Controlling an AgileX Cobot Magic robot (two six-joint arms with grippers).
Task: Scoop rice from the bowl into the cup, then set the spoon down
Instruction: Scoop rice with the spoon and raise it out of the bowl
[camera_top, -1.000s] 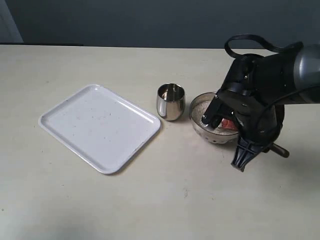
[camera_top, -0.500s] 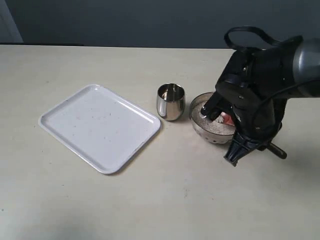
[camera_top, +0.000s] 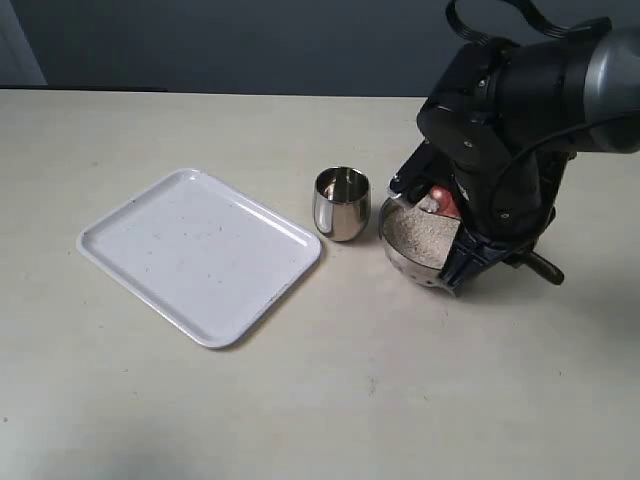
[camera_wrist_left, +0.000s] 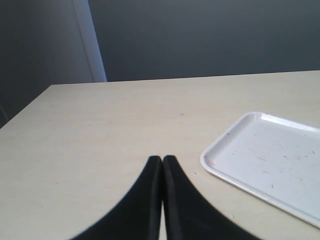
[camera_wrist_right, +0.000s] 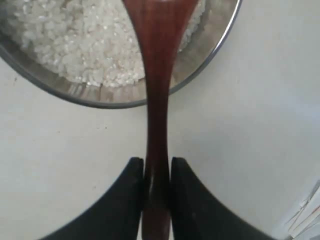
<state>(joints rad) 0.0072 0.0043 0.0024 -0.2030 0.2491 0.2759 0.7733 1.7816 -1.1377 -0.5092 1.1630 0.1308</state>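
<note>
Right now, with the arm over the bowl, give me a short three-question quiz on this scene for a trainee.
1. True or false: the right gripper is shut on the handle of the spoon.
2. The cup stands: A, between the tray and the bowl; B, inside the bowl; C, on the tray.
3. Fill in: the left gripper is ____ and empty.
Key: 1 true; 2 A; 3 shut.

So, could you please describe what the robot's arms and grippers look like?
The right arm is bulky matte black, joined to a grey cylindrical link, with a black cable looping above it. The right gripper and left gripper are each plain black, two curved pieces tapering to narrow tips. No markings show.
</note>
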